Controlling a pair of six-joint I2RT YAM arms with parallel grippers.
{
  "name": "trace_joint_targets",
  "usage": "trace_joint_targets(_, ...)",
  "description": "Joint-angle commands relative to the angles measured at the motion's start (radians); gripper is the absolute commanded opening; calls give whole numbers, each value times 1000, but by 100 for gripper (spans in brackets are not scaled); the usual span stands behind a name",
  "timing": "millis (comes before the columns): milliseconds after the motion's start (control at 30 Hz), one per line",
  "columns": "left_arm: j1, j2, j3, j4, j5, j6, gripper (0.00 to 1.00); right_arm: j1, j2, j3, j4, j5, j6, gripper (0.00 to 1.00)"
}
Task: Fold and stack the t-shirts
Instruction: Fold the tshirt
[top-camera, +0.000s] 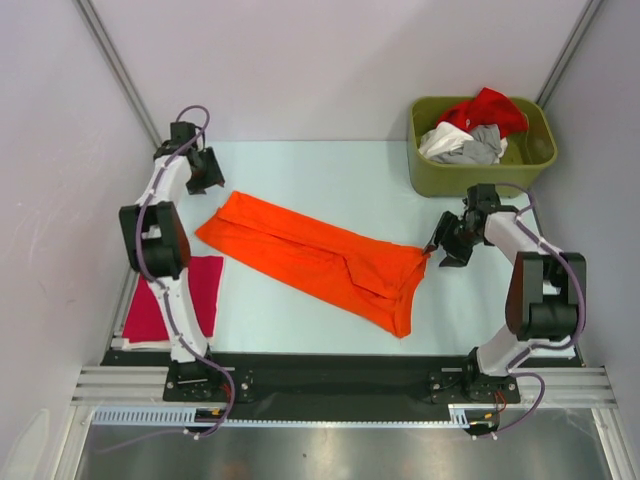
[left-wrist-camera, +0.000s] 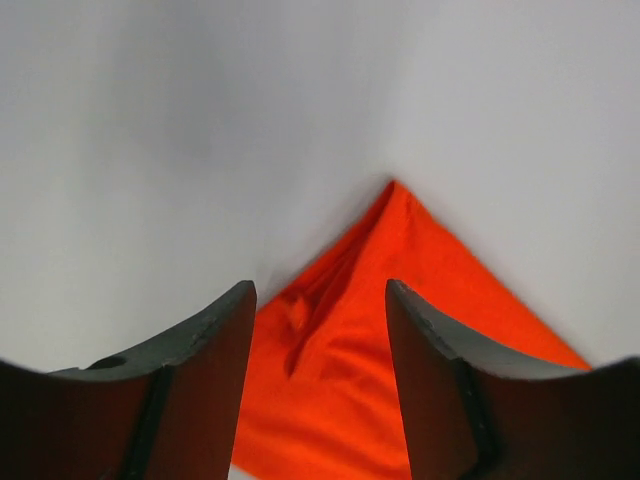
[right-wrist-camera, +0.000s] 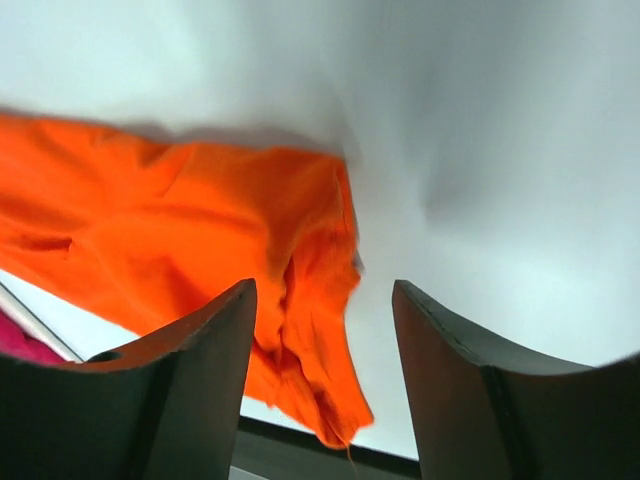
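Note:
The large orange t-shirt (top-camera: 315, 258) lies folded into a long strip, running diagonally across the table. My left gripper (top-camera: 210, 180) is open just beyond its far left corner. In the left wrist view (left-wrist-camera: 320, 290) that orange corner (left-wrist-camera: 400, 330) lies on the table below the gap, not held. My right gripper (top-camera: 438, 250) is open at the shirt's right end. In the right wrist view (right-wrist-camera: 325, 290) the rumpled orange edge (right-wrist-camera: 300, 330) lies below the left finger, not gripped. A folded magenta-red t-shirt (top-camera: 180, 295) lies by the left arm's base. Red (top-camera: 490, 108), white (top-camera: 442, 140) and grey (top-camera: 482, 148) t-shirts lie in the bin.
The olive-green plastic bin (top-camera: 430, 178) stands at the back right, just behind my right arm. Pale walls close the table on the left, back and right. A black strip (top-camera: 330, 365) runs along the near edge.

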Motion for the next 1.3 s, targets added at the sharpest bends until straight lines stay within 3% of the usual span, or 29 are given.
trace_joint_targets(0, -39, -297, -102, 16, -108, -30, 60, 0, -128, 25, -130, 40, -65, 63)
trace_joint_targets(167, -167, -532, -419, 69, 106, -85, 52, 54, -300, -63, -171, 0, -70, 67)
trace_joint_targets(267, -269, -645, -655, 212, 360, -207, 53, 106, -390, -146, -142, -55, -65, 67)
trace_joint_targets(300, -336, -674, -755, 299, 403, -244, 53, 118, -404, -187, -101, -78, -66, 67)
trace_joint_targets(400, -500, -678, -863, 433, 454, -338, 54, 164, -420, -249, -40, -156, -59, 64)
trace_joint_targets(600, -667, -561, -885, 535, 451, -445, 54, 217, -385, -281, 42, -215, -36, 43)
trace_joint_targets(800, -717, -475, -854, 550, 420, -497, 59, 235, -312, -288, 82, -216, -40, 47)
trace_joint_targets(1067, -775, -391, -829, 532, 443, -553, 57, 241, -242, -283, 99, -215, -50, 50)
trace_joint_targets(1267, -803, -339, -779, 517, 448, -557, 50, 241, -225, -291, 114, -216, -63, 49)
